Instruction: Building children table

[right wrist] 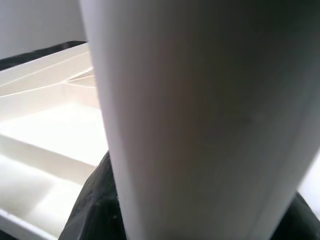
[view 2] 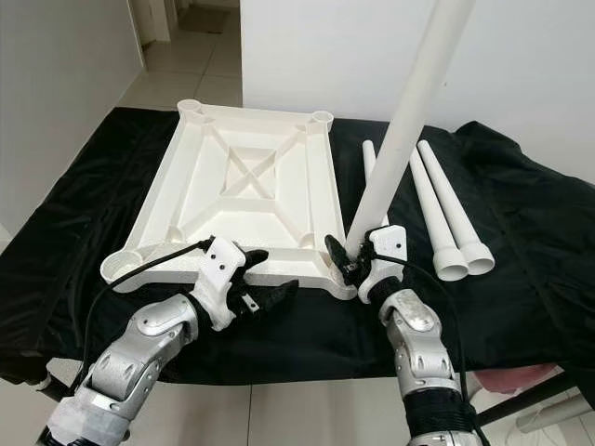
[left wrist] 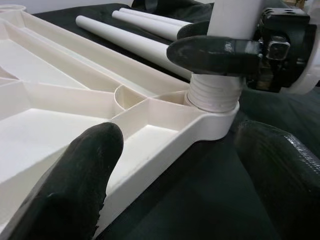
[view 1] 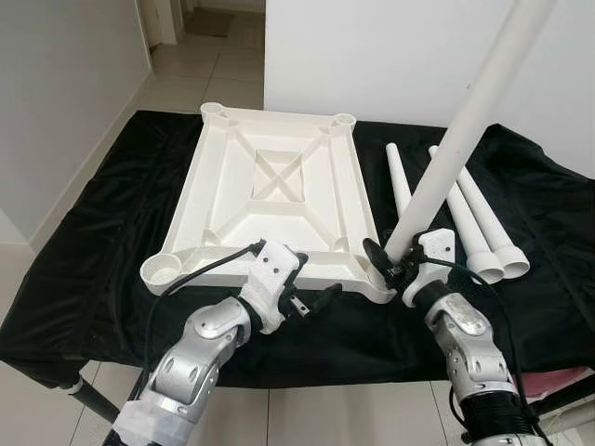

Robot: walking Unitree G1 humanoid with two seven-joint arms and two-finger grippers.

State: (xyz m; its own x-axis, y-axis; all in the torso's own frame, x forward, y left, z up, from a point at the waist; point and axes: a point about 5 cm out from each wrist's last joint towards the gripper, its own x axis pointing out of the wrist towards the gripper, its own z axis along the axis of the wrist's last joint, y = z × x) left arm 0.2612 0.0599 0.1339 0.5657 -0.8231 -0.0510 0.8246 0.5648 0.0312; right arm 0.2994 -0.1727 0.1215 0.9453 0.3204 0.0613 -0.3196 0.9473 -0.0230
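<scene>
I had the tabletop flipped underside-up on the black-draped worktop so the corner sockets faced up. My right tool was clamped round the leg, its threaded end sitting in the near right socket. The left tool was just beside the near edge, fingers spread, holding nothing. Three spare legs lay alongside.

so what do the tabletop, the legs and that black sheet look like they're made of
Tabletop: likely moulded plastic, matte off-white, judging by the cast ribs and corner sockets. Leg held in the right pincer: seemingly the same plastic, smooth, with a threaded end. Spare legs: alike. Black cloth: fabric, given its folds and wrinkles.
</scene>
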